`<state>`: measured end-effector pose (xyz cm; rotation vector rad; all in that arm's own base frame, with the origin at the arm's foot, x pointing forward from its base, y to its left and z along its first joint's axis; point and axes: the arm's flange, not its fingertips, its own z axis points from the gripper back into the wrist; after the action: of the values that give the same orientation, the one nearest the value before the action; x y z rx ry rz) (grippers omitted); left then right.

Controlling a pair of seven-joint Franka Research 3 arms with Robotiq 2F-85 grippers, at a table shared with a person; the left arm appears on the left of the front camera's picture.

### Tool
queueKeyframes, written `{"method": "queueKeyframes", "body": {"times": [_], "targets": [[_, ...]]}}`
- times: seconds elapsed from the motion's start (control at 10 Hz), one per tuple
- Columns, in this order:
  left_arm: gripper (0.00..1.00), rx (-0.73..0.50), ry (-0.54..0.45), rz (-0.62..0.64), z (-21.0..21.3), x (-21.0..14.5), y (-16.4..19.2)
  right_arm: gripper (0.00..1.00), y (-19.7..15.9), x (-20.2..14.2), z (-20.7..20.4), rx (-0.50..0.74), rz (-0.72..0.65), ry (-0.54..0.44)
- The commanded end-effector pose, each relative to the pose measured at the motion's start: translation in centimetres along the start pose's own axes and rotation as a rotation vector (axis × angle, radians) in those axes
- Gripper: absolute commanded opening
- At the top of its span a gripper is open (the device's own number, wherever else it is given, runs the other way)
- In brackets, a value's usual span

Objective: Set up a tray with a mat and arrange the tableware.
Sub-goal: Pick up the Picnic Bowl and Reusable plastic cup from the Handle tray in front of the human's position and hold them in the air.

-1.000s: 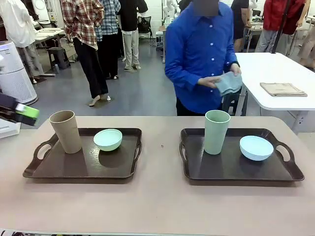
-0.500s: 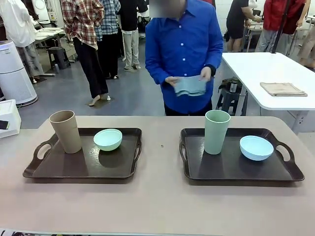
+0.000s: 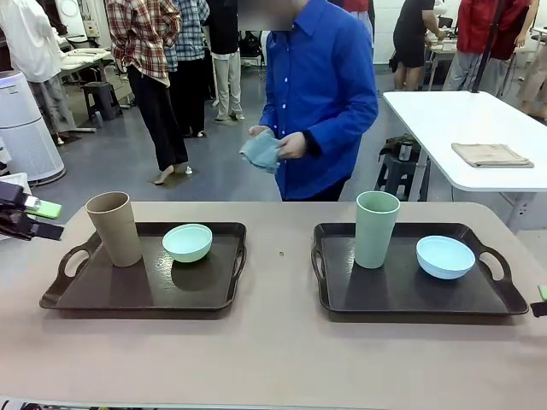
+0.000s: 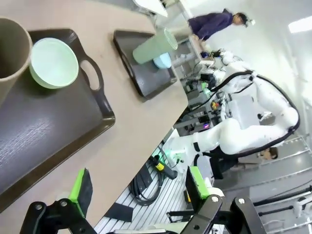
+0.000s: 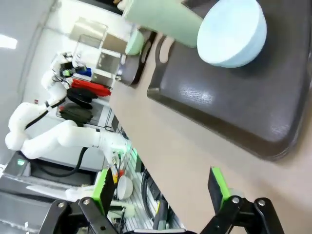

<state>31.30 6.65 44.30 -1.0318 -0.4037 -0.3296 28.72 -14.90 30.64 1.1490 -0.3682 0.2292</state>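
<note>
At the near 9 o'clock edge of the desk, the left gripper hangs with its jaws apart and nothing between the green pads. The right gripper sits low at the 4 o'clock edge, its jaws likewise spread and empty. Two dark brown handled trays lie side by side farther in, well apart. On the left tray the tan cup stands upright at 10 o'clock, with the mint green bowl near it at 1 o'clock. On the right tray the sage green cup stands upright at 10 o'clock, with the pale blue bowl at 2 o'clock. Beyond the desk's 12 o'clock edge a person in a blue shirt holds a folded pale blue cloth in their hands. Farther off at 2 o'clock, a folded tan cloth lies on a white table.
</note>
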Motion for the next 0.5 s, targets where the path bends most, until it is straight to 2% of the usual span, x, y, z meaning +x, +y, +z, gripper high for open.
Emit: {"method": "queueKeyframes", "body": {"times": [0.0,0.4], "targets": [[1.0,0.052,-0.008,0.007,-3.7,-5.0,-0.9,1.0,5.0,-5.0,-3.5,-0.011,0.073,-0.07],[1.0,0.133,-0.005,0.056,-1.3,-5.4,1.4,1.0,8.8,-6.4,-2.4,-0.044,0.193,-0.137]]}}
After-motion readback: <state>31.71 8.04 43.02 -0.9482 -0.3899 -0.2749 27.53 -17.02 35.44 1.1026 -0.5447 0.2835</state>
